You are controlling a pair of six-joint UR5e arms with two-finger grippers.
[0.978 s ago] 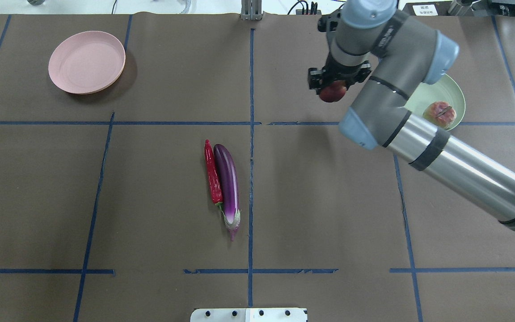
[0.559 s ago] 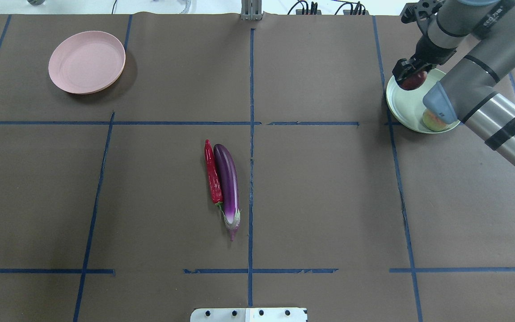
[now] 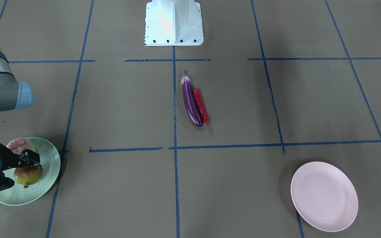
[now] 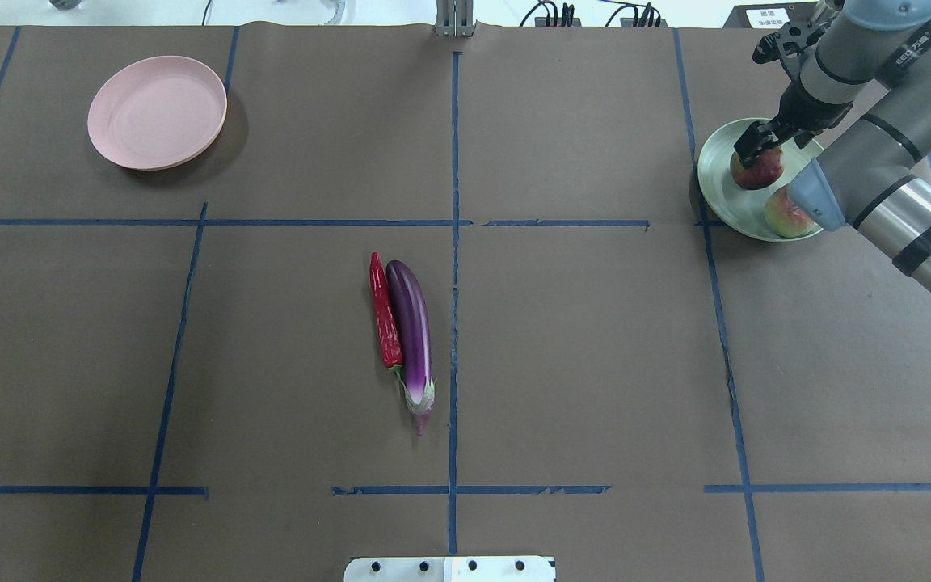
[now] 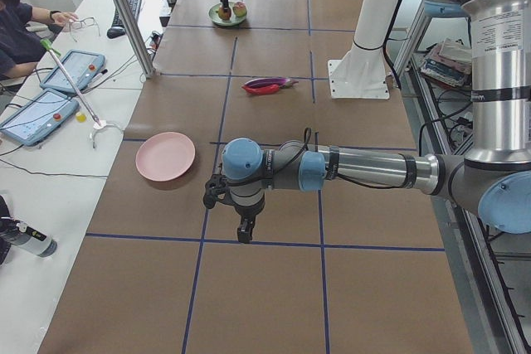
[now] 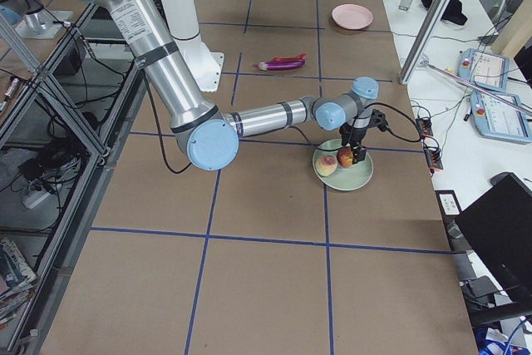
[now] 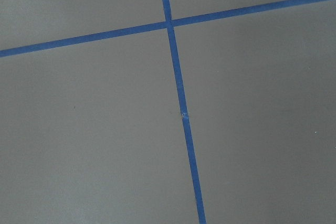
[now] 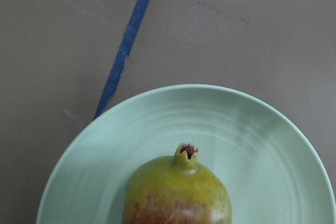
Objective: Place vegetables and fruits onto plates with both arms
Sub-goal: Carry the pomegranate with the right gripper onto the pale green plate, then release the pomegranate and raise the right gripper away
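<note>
We see the right pincer point(image 3: 30, 161) letting go of the upper part of the pomegranate point(image 3: 27, 176). The fruit is down on the green plate point(image 3: 50, 165), its small crown tip pointing away from the robot. The peach point(image 3: 18, 145) lies on the same plate, just beside the pomegranate on the robot's side. Well apart from the green plate, near the middle of the desk point(image 3: 111, 109), the eggplant point(image 3: 190, 100) and the chili pepper point(image 3: 201, 105) lie side by side, touching. The pink plate point(image 3: 324, 196) sits farthest from the green plate, toward the opposite end. The left pincer point(image 5: 245, 234) hangs low over the desk, far from the green plate; we cannot tell whether it is apart or together.
</note>
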